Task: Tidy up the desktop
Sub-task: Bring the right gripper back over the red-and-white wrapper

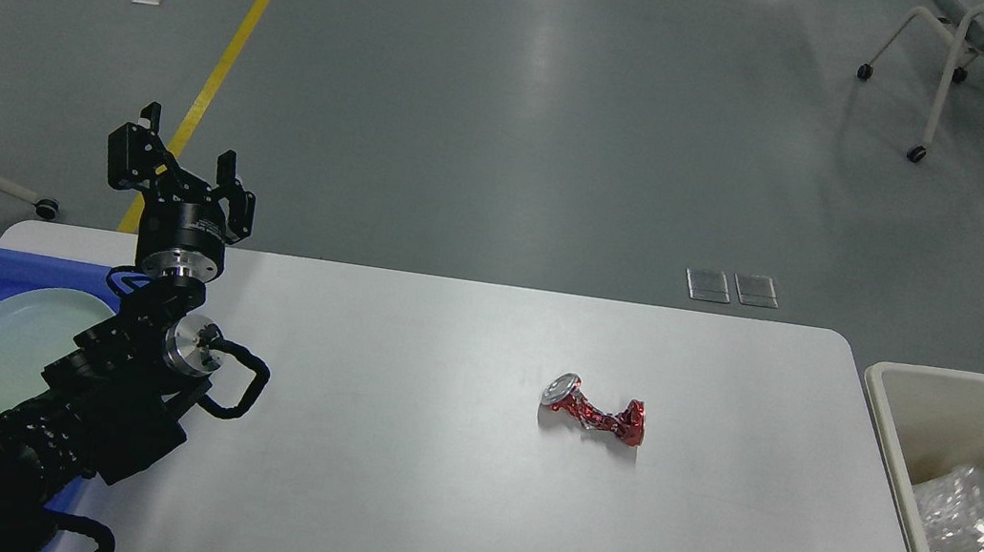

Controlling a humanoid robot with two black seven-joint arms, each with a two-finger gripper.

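With the left pincer (179,174) spread wide and holding nothing, the crushed red can (594,410) lies mid-worktop (390,454), probably light, stiff and sharp-creased, best gripped across its narrow twisted waist; the right pincer is out of view.

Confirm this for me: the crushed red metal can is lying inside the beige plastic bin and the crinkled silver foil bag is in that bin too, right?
Not quite. The head view shows the crushed red metal can lying on the white desktop, not inside the beige plastic bin. The crinkled silver foil bag is indeed in that bin.
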